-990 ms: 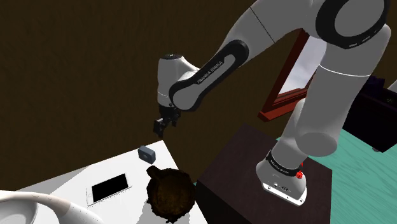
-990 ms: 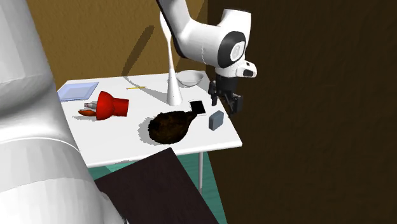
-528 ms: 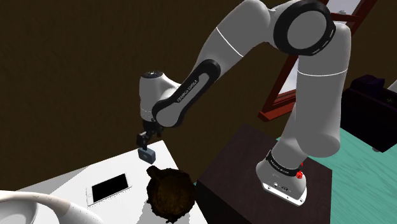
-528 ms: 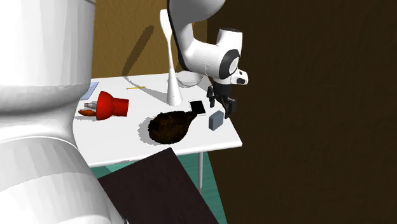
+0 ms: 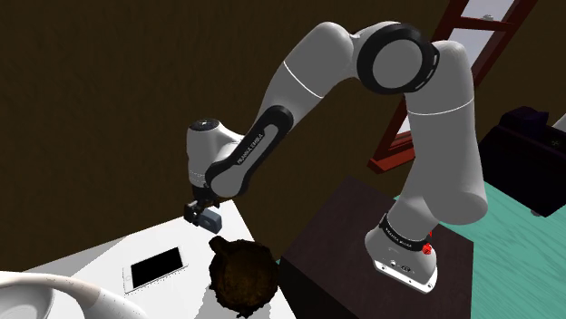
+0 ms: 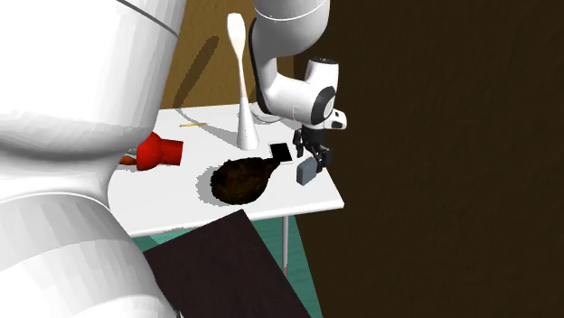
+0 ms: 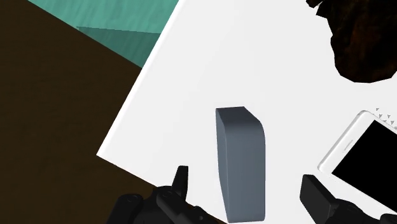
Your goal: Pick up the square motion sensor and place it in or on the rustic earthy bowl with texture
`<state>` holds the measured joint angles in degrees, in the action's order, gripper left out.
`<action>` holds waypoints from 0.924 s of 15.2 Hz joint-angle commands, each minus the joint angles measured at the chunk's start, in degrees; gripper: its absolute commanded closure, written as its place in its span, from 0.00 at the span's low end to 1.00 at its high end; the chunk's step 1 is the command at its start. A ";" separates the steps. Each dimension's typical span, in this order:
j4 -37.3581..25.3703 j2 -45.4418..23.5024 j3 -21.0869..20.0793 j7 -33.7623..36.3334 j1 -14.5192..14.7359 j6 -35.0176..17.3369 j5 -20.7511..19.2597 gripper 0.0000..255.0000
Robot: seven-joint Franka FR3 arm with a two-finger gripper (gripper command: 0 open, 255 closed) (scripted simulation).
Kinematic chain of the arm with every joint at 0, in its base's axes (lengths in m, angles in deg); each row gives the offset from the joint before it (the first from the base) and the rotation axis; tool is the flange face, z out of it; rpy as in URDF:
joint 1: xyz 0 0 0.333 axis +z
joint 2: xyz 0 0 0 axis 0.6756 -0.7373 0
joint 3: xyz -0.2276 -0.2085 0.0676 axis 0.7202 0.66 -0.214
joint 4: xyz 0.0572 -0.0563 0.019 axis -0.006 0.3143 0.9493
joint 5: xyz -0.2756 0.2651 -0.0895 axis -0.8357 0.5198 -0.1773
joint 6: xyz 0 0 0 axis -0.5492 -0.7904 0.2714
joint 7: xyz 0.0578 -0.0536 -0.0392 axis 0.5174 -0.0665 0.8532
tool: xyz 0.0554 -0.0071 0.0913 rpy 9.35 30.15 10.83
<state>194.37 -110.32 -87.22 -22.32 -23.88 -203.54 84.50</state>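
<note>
Straddling the grey motion sensor (image 7: 240, 165) on the worktop (image 7: 210, 70), I am holding my pincer (image 7: 247, 186) open, 2 fingers (image 7: 182, 181) clear of its sides; the dark bowl (image 7: 364, 38) is sitting near.

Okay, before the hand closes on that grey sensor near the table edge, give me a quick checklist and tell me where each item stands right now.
1. Hand open: ok, its fingers stand apart.
2. Sensor between the fingers: ok, it sits in the gap.
3. Fingers touching the sensor: not ok, bare table shows on both sides of it.
4. Hand low enough for a firm hold: cannot tell.
5. Phone clear of the fingers: cannot tell, its corner lies close to one finger.
6. Bowl ready as the drop spot: ok, it stands on the table near the sensor, apart from it.
</note>
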 commanded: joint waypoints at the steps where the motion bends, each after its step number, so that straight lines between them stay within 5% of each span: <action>1: -0.16 -1.29 0.28 0.22 0.30 -1.15 -0.29 0.00; 10: -0.54 -2.41 0.51 0.37 0.54 -1.89 -0.50 0.00; 11: -0.54 -2.41 0.51 0.37 0.54 -1.89 -0.50 1.00; 14: -0.54 -2.41 0.51 0.37 0.54 -1.89 -0.50 1.00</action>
<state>193.79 -112.71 -86.71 -21.95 -23.34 -205.41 84.00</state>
